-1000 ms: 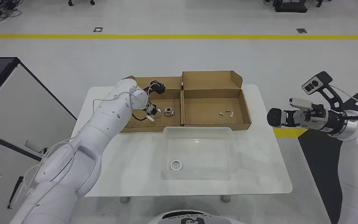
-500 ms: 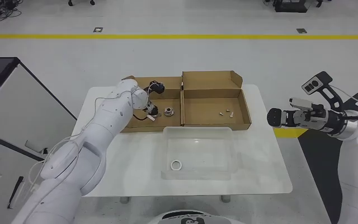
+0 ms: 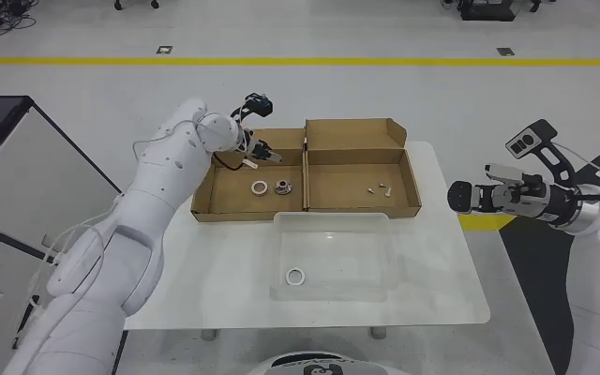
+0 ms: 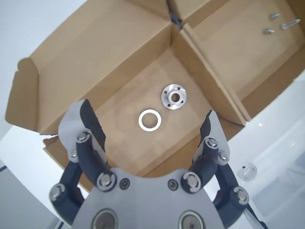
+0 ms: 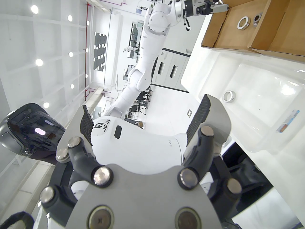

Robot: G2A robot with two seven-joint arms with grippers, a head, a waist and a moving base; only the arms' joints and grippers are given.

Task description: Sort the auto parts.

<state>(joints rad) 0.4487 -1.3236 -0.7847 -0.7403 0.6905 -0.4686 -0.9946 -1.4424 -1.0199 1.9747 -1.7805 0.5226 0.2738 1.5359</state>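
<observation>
Collar ring [image 3: 296,276] lies flat, bore up, alone in the clear plastic bin [image 3: 330,217] at the front of the worktop [image 3: 431,272], apparently the one loose part awaiting sorting. Behind the bin, two cardboard boxes stand side by side. The left box [image 3: 225,199] holds a flat washer [image 4: 149,119] and, just beside it, a flanged hub [image 4: 173,96]. The right box [image 3: 342,187] holds a few small fasteners [image 3: 377,187]. The left gripper [image 4: 146,110] hangs above the far part of the left box, jaws spread wide and empty, the washer showing between them in the left wrist view. From those jaws the collar sits toward the robot, across the box's near wall and down in the bin. Being round, it offers no long axis to line up with. The right gripper [image 5: 146,110] hangs off the worktop's right edge, jaws likewise open and empty, well apart from the bin, so the left arm looks the nearer for the pick.
</observation>
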